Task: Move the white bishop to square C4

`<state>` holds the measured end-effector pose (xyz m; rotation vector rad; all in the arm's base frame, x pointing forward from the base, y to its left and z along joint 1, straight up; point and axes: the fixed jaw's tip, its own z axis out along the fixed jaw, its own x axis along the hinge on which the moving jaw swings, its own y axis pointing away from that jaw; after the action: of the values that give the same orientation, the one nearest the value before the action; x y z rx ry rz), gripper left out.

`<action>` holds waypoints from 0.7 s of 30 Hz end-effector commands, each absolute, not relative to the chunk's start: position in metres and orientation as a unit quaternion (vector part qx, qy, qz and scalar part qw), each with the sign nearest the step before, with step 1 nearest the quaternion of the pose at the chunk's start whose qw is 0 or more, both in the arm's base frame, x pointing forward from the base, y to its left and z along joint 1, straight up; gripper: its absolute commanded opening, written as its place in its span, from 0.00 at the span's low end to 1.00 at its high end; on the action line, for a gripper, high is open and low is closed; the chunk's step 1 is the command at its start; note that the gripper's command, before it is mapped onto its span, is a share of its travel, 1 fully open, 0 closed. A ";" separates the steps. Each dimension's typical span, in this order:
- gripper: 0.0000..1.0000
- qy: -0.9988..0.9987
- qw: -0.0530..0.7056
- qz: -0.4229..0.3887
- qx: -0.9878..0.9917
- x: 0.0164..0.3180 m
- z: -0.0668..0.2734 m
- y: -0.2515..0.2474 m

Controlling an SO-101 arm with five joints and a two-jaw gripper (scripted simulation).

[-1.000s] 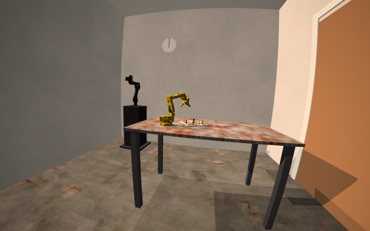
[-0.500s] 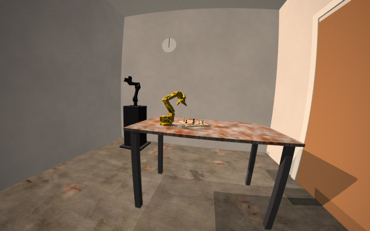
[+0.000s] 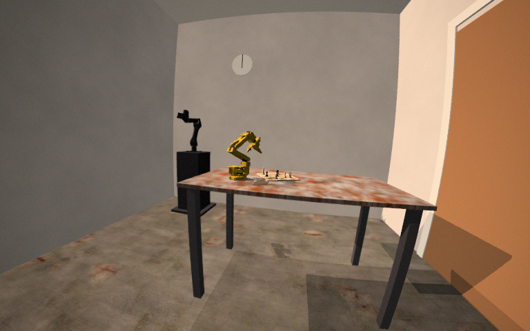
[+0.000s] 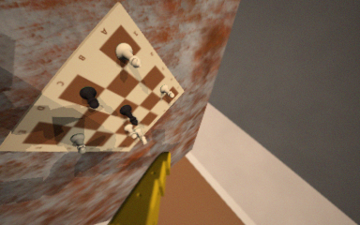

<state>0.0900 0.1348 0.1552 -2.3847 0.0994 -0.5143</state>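
The chessboard (image 4: pixel 100 100) lies on the table and also shows in the exterior view (image 3: pixel 278 177). In the wrist view it carries a large white piece (image 4: pixel 127 52) near row A, a small white piece (image 4: pixel 165 90) at the far edge, two black pieces (image 4: pixel 89 96) (image 4: pixel 127 112), two white pieces close together and a pale piece (image 4: pixel 79 141) in row E. I cannot tell which white piece is the bishop. My gripper (image 3: pixel 257 148) is open and empty, raised well above the board's near end. Only one yellow jaw (image 4: pixel 157 180) shows in the wrist view.
The arm's yellow base (image 3: pixel 239 172) stands on the table left of the board. A black pedestal with a camera arm (image 3: pixel 192 156) stands behind the table. The table edge (image 4: pixel 187 141) runs close to the board's far side.
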 end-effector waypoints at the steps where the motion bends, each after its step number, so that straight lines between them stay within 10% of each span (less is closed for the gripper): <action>1: 0.74 0.039 0.339 -0.195 -0.920 0.083 0.149 0.124; 21: 0.70 0.043 0.337 -0.192 -0.921 0.074 0.138 0.108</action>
<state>0.0744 0.1101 0.1421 -2.3815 0.0994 -0.5160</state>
